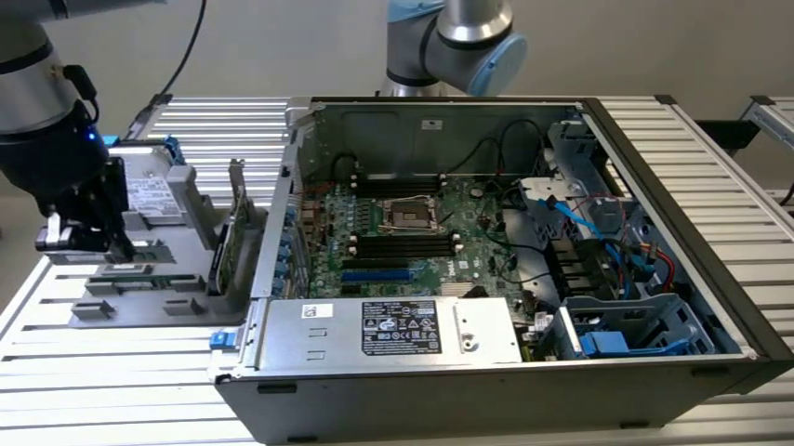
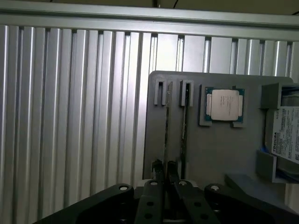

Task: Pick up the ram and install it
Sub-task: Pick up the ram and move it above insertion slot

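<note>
Ribbed table; ram edge-on, end behind tool.

At the exterior view's left I see the arm as a thick silver-grey tube running into a black wrist block with a small blue light on it. A thin black cable rises beside it. At the far centre sit rounded silver joints with pale blue caps. The gripper is matt black with a bright metal piece on its side. On my wrist feed the gripper shows black linkage bars, each carrying a round silver pin head, and two slim black fingers.
</note>
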Tool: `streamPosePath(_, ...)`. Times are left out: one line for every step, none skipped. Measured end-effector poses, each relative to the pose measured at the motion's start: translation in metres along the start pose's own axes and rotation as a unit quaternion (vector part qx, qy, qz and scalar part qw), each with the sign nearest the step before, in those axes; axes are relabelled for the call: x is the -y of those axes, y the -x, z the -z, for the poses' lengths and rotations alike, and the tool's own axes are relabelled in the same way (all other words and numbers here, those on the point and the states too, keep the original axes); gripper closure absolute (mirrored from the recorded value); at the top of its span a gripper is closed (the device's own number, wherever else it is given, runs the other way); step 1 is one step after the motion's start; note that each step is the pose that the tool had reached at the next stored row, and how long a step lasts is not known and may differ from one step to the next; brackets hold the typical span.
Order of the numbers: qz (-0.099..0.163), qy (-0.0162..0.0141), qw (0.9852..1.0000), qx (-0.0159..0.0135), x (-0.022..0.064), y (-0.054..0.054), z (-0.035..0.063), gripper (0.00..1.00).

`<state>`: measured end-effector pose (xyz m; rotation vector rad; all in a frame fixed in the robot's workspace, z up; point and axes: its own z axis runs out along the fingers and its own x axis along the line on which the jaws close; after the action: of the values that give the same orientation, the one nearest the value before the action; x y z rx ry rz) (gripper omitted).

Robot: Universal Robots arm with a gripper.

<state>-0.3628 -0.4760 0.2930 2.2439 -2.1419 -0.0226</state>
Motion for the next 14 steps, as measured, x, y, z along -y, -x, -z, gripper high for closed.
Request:
streamPosePath(0.0, -0.0001, 1.0, 0.0011, 0.0025, -0.001, 0.004, 0.86)
streamPosePath(0.001, -0.0002, 1.0, 0.0018, 0.0048, -0.001, 0.0083, 0.86)
streamPosePath(0.001, -0.0001, 1.0, 0.0024, 0.0069, -0.002, 0.0128, 0.86)
streamPosePath(0.001, -0.0001, 1.0, 0.003, 0.0091, -0.003, 0.0173, 0.86)
streamPosePath(0.002, 0.0, 1.0, 0.0035, 0.0114, -0.004, 0.0222, 0.86)
streamPosePath(0.002, 0.0, 1.0, 0.0041, 0.0136, -0.004, 0.0269, 0.86)
streamPosePath(0.003, 0.0, 1.0, 0.0047, 0.0158, -0.005, 0.0315, 0.86)
streamPosePath(0.003, 0.0001, 1.0, 0.0052, 0.0179, -0.006, 0.0361, 0.86)
streamPosePath(0.003, 0.0001, 1.0, 0.0058, 0.0201, -0.006, 0.0406, 0.86)
streamPosePath(0.004, 0.0002, 1.0, 0.0064, 0.0223, -0.007, 0.0453, 0.86)
streamPosePath(0.004, 0.0003, 1.0, 0.007, 0.0244, -0.008, 0.0497, 0.86)
streamPosePath(0.004, 0.0003, 1.0, 0.0075, 0.0265, -0.008, 0.0541, 0.86)
streamPosePath(0.005, 0.0004, 1.0, 0.0082, 0.0289, -0.009, 0.0587, 0.86)
streamPosePath(0.005, 0.0006, 0.9999, 0.009, 0.0317, -0.01, 0.0621, 0.86)
